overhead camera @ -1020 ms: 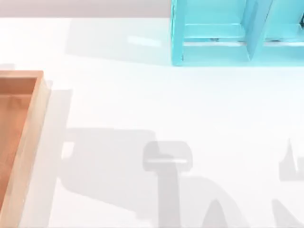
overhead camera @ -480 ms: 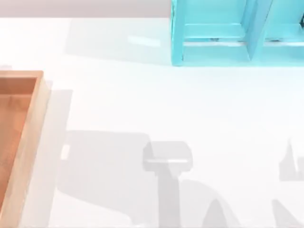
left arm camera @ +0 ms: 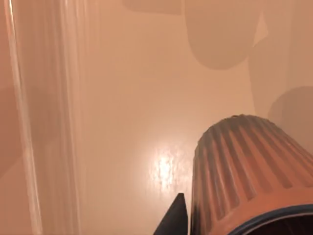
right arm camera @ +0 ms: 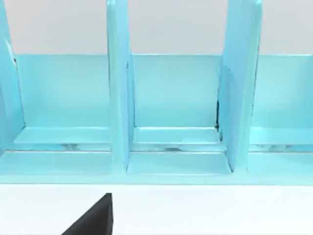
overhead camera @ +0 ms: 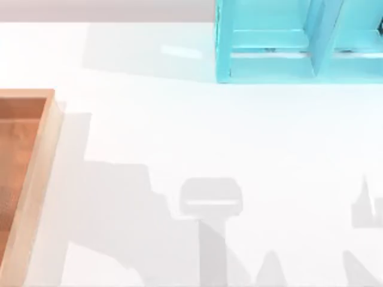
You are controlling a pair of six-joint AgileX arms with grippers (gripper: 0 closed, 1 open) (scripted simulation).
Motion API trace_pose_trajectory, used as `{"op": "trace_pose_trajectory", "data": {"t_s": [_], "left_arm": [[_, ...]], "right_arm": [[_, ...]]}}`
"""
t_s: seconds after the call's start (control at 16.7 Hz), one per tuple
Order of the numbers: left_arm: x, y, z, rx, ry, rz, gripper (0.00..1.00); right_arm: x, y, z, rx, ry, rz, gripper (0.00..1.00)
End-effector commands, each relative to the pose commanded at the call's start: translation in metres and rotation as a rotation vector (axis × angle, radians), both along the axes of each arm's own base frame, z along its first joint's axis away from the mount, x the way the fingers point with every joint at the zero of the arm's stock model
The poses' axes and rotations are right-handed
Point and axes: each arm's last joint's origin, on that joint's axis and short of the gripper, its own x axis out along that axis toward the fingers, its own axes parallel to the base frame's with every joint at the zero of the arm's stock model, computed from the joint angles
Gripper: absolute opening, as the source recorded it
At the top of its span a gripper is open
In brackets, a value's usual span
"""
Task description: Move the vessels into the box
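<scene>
A reddish-brown ribbed vessel (left arm camera: 244,171) hangs close in the left wrist view, its narrow base pointing down at the box's orange-brown floor (left arm camera: 137,98). Its shadow falls apart from it on that floor, so it is lifted. My left gripper (left arm camera: 234,223) is shut on it, with one dark finger (left arm camera: 175,219) showing beside the ribbed wall. In the top view the box (overhead camera: 37,179) lies at the table's left edge, its tan rim showing. One dark fingertip (right arm camera: 93,220) of my right gripper points toward the cyan shelf.
A cyan shelf frame (overhead camera: 293,42) with upright dividers stands at the back right and spans the right wrist view as the shelf (right arm camera: 176,107). Grey arm shadows lie on the white table (overhead camera: 179,125) along its near edge.
In the top view the large shadow next to the box has shrunk. Box and shelf have not moved.
</scene>
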Motion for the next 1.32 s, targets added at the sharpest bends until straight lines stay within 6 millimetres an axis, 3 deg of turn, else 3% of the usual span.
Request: {"op": "trace_pose_trajectory", "data": {"t_s": [0.3, 1.08, 1.32], "left_arm": [[0.0, 0.0003, -0.0081, -0.003, 0.007, -0.002, 0.0], [0.0, 0.0003, -0.0081, -0.003, 0.007, -0.002, 0.98], [0.0, 0.0003, -0.0081, -0.003, 0.007, -0.002, 1.0]], "right_arm": [[0.0, 0.0, 0.0, 0.0, 0.0, 0.0, 1.0], [0.0, 0.0, 0.0, 0.0, 0.0, 0.0, 1.0], [0.0, 0.0, 0.0, 0.0, 0.0, 0.0, 1.0]]}}
